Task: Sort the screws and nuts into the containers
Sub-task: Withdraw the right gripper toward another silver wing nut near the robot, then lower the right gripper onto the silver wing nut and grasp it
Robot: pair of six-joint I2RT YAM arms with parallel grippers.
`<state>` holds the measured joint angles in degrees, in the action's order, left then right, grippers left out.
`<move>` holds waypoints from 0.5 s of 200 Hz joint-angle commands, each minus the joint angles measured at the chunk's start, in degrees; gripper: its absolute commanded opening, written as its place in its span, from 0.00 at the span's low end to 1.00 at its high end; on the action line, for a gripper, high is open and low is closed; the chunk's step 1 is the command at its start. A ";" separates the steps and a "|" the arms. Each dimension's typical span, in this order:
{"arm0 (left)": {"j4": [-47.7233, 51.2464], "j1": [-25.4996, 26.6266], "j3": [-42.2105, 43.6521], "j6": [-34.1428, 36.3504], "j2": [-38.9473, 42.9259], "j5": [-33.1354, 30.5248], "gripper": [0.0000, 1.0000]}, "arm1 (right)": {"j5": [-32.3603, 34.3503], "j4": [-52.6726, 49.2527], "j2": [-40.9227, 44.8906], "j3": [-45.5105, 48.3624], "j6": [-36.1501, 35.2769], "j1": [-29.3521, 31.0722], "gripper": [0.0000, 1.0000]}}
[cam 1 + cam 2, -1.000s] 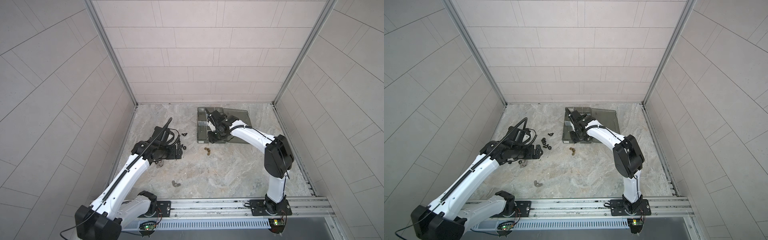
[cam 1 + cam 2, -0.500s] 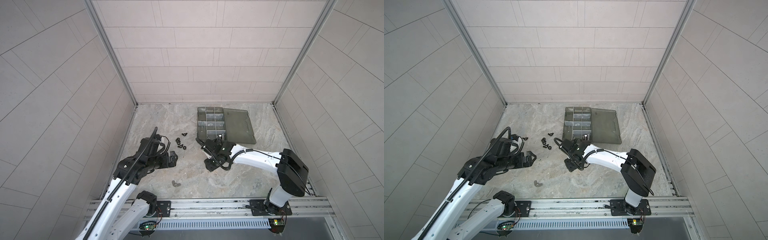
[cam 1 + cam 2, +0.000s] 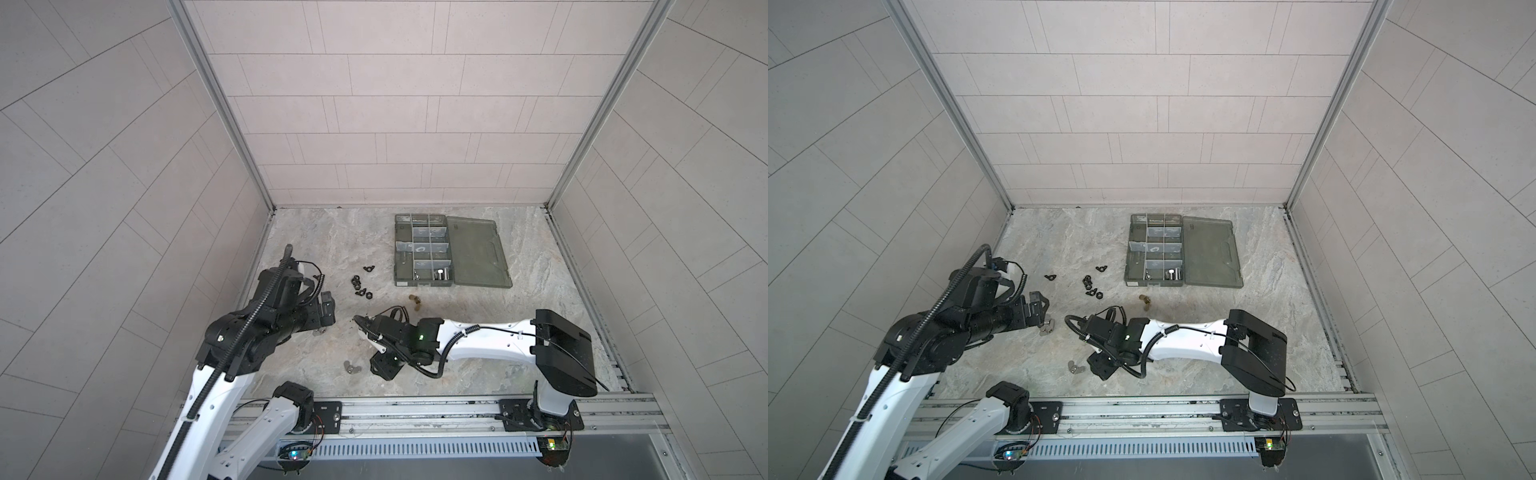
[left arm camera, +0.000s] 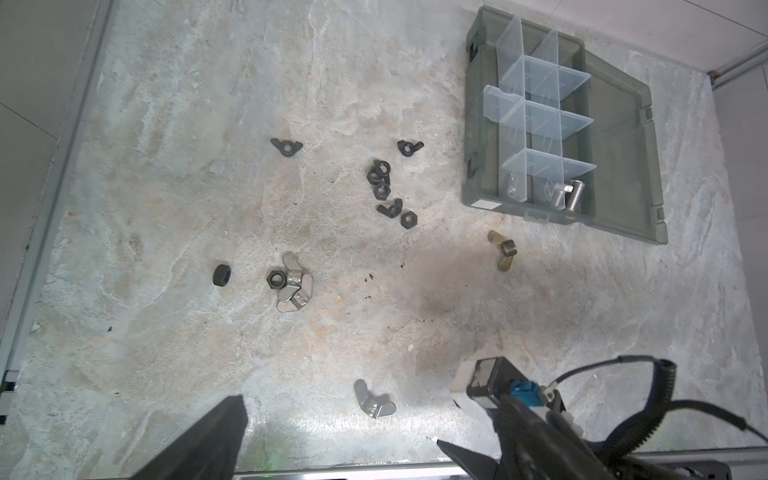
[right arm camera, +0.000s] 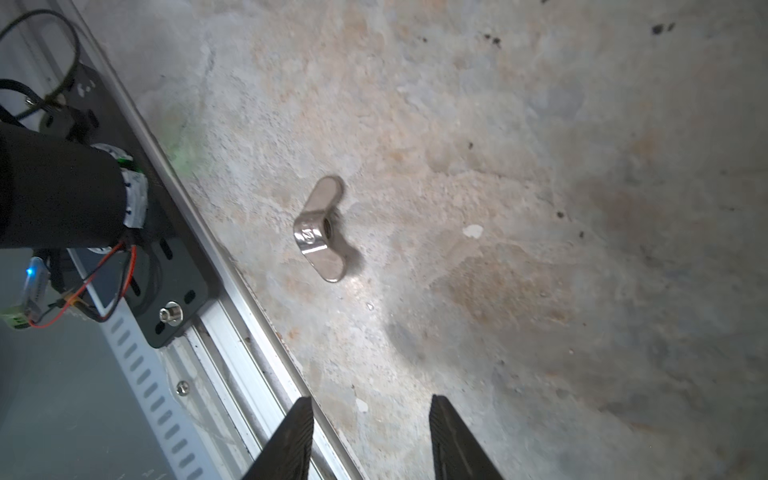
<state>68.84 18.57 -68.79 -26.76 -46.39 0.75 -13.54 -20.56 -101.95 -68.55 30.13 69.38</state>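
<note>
Two fingers point(image 5: 291, 440) of right hand point(image 5: 370, 399) cut by frame edge.

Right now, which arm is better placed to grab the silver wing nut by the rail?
Right: the right gripper, open, has the silver wing nut ahead of its jaws; the left gripper is farther off.

You have the box point(image 3: 396, 266) by the worktop's point(image 3: 519, 332) back edge, with screws point(image 3: 441, 274) in its front-right compartment point(image 3: 431, 272). Nuts point(image 3: 356, 282) lie left of it, and one wing nut point(image 3: 351, 367) lies near the front edge.
</note>
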 commanded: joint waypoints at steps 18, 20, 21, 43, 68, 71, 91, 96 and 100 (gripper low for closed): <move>-0.42 -3.29 -3.93 0.88 -3.84 1.25 1.00 | -2.98 5.52 -3.31 -2.04 -1.17 0.52 0.47; -0.43 -3.52 -4.14 0.91 -3.98 1.37 1.00 | -3.11 5.53 -3.51 -2.22 -1.20 0.54 0.47; -0.44 -3.62 -4.28 1.01 -4.11 1.50 1.00 | -3.18 5.53 -3.56 -2.30 -1.25 0.51 0.47; -0.31 -6.18 -6.82 2.51 -5.69 4.56 1.00 | -4.52 5.32 -5.63 -4.14 -2.18 0.75 0.47; -0.19 -9.49 -9.78 3.73 -7.15 9.54 1.00 | -5.89 4.66 -8.78 -7.18 -3.29 1.15 0.46; -0.22 -9.82 -10.04 3.88 -7.36 9.97 1.00 | -6.08 4.53 -9.21 -7.59 -3.42 1.16 0.46; -0.76 -11.44 -10.53 4.10 -8.50 12.52 1.00 | -6.48 3.36 -11.73 -10.20 -4.11 1.52 0.45; -0.94 -11.68 -10.37 4.30 -8.60 12.84 1.00 | -6.62 3.21 -12.05 -10.57 -4.17 1.54 0.45; -1.05 -11.93 -10.27 4.35 -8.76 13.03 1.00 | -6.74 3.08 -12.41 -10.92 -4.30 1.54 0.44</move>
<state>68.36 8.05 -78.13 -24.01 -54.28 9.80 -19.16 -16.16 -112.29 -77.10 27.29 70.39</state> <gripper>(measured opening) 0.994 0.449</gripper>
